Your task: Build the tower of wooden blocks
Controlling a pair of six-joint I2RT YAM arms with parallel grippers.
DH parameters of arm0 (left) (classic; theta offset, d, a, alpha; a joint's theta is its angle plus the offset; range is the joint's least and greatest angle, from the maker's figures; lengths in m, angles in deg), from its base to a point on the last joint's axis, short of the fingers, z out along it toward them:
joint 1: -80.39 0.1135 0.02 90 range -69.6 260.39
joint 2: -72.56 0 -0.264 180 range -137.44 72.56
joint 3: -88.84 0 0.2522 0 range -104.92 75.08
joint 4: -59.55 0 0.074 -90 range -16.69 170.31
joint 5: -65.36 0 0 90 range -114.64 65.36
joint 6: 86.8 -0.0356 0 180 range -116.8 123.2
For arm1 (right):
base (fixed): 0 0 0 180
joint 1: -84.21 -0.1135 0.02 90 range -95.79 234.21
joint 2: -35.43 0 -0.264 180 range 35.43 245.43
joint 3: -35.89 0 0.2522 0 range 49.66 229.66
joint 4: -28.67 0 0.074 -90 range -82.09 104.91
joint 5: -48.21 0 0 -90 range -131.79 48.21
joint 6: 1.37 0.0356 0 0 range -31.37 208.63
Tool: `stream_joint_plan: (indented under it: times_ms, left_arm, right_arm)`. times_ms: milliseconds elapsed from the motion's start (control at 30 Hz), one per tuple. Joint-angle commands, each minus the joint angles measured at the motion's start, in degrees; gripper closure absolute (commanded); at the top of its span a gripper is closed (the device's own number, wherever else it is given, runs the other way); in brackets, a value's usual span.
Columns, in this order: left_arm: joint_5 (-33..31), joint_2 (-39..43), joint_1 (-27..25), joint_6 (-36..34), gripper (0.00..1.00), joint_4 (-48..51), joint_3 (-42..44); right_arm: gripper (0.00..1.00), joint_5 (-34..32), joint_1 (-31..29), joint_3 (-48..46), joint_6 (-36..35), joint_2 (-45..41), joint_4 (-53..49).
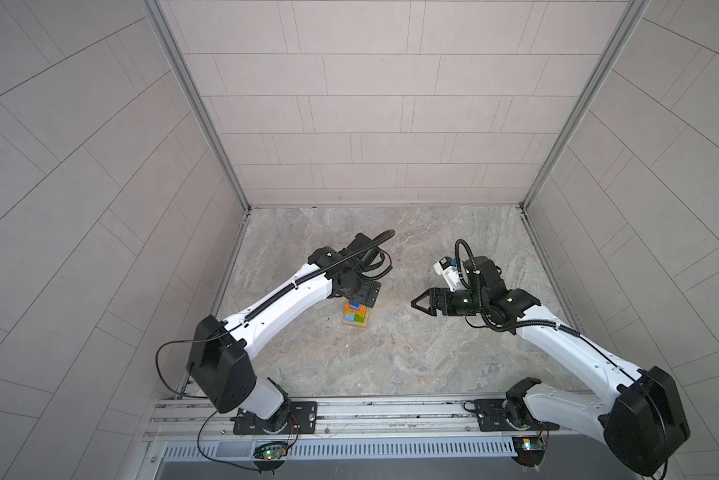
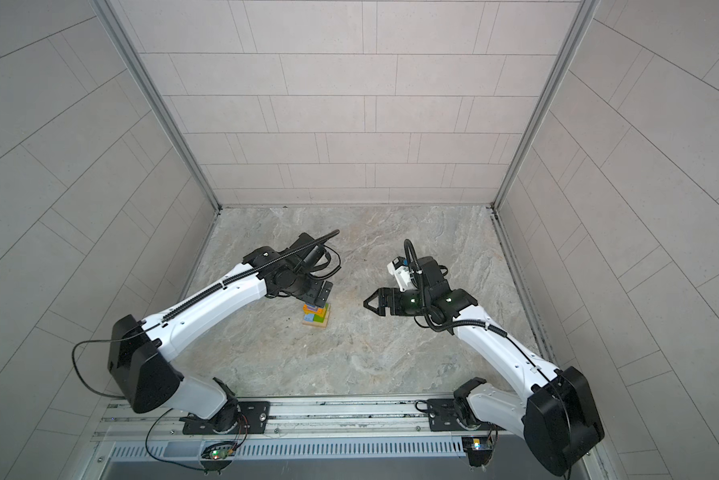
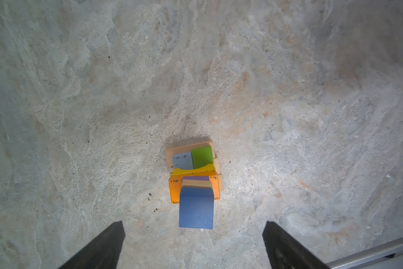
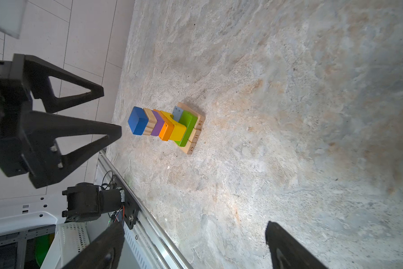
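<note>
Multicolour wood block tower (image 4: 170, 127) stands, dark-blue wooden cube (image 4: 138, 121) topmost; no loose blocks visible, likely complete. Claws: left gripper (image 4: 110, 111) spread above it; right gripper (image 4: 194, 224) spread, empty, 3 o'clock.

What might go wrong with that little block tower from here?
The open left fingers hang right by the dark-blue cube on top; a crooked retreat might clip it. The wood block tower looks narrow and staggered up high, so a small nudge could topple it.
</note>
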Motion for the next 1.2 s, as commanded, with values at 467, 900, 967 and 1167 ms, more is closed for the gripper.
stream_joint_plan:
  times_ms: [467,900,967,1167]
  left_arm:
    - [-1.17,13.61,16.8,-6.23,0.0,-14.85,7.94]
    - [-8.15,15.93,31.14,-7.49,0.0,-45.32,28.82]
    - [-5.89,15.21,33.44,-7.03,0.0,-49.11,31.19]
    - [-6.78,12.39,38.4,-9.3,0.01,-58.65,37.7]
  right_arm:
    - [0.01,-28.33,1.66,11.41,-13.6,-0.86,-7.45]
    - [0.01,-50.21,11.4,6.93,-20.14,0.38,0.13]
    - [0.01,-52.23,11.96,4.63,-21.45,0.67,3.81]
    - [0.01,-61.86,13.22,-2.61,-23.6,1.6,15.59]
